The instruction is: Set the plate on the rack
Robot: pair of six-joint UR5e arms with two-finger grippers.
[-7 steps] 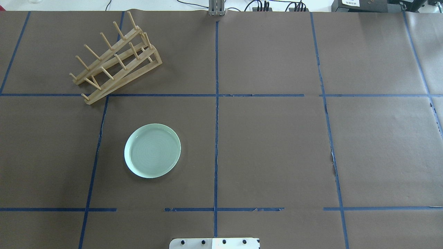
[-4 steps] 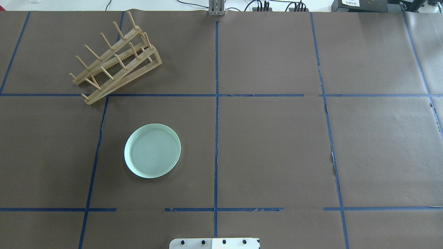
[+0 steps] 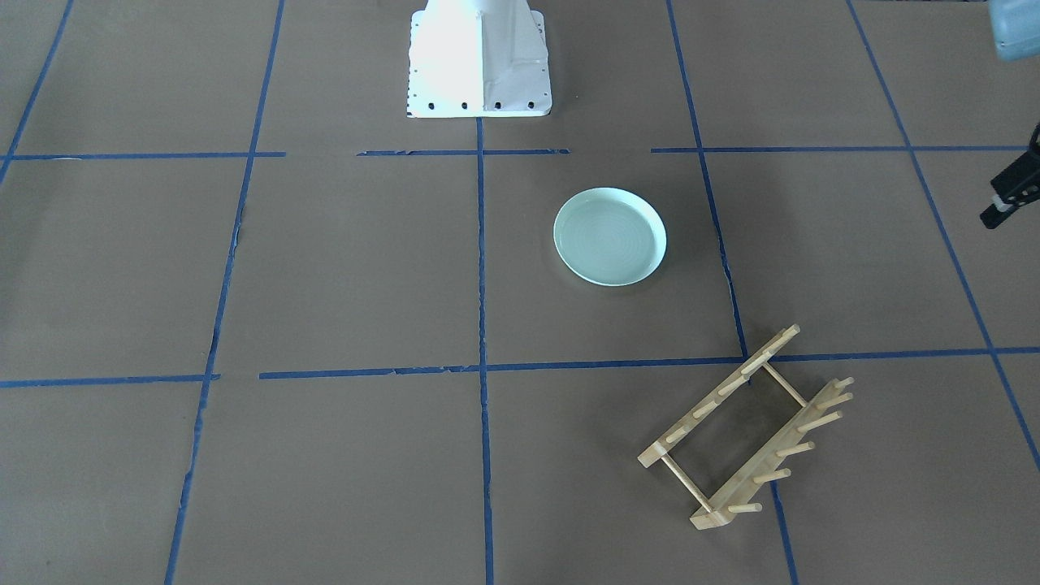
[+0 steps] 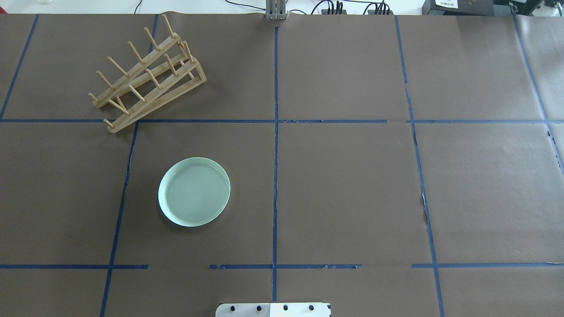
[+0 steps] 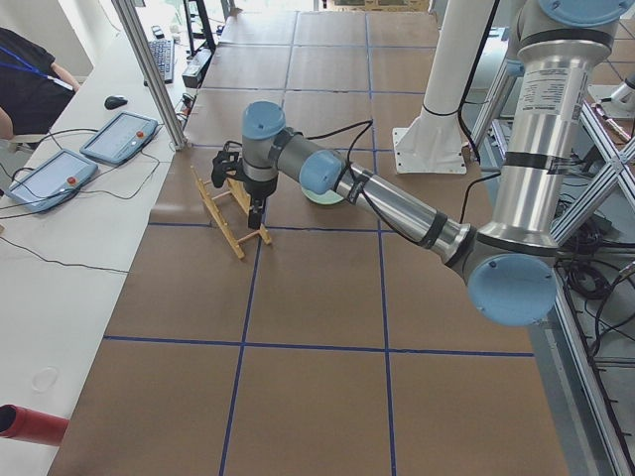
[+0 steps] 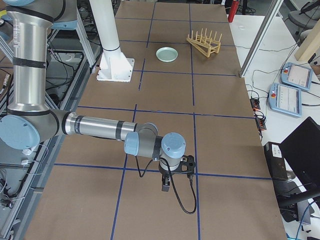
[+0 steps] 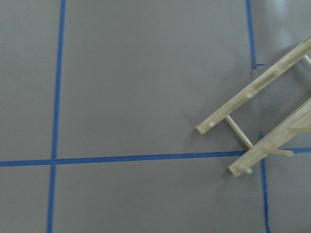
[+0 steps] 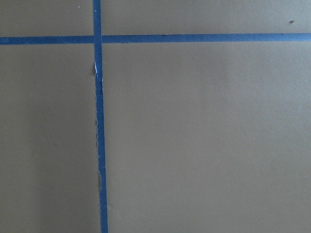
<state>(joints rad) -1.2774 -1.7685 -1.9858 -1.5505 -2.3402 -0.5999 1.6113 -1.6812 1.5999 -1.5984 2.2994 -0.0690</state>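
Observation:
The pale mint-green plate (image 4: 194, 192) lies flat and right side up on the brown table, left of the centre line; it also shows in the front view (image 3: 610, 236). The light-wood rack (image 4: 147, 79) stands at the far left, set at a slant, with nothing in it (image 3: 743, 431). The left wrist view catches one end of the rack (image 7: 262, 131). My left gripper (image 5: 256, 210) hangs above the table beside the rack; only a black edge of it shows in the front view (image 3: 1007, 195). My right gripper (image 6: 166, 186) hangs over the table's right end, far from both. I cannot tell whether either is open or shut.
Blue tape lines (image 4: 276, 132) divide the brown table cover into squares. The robot's white base (image 3: 479, 57) stands at the near middle edge. Control tablets (image 5: 60, 169) and an operator (image 5: 25, 69) are on the far side table.

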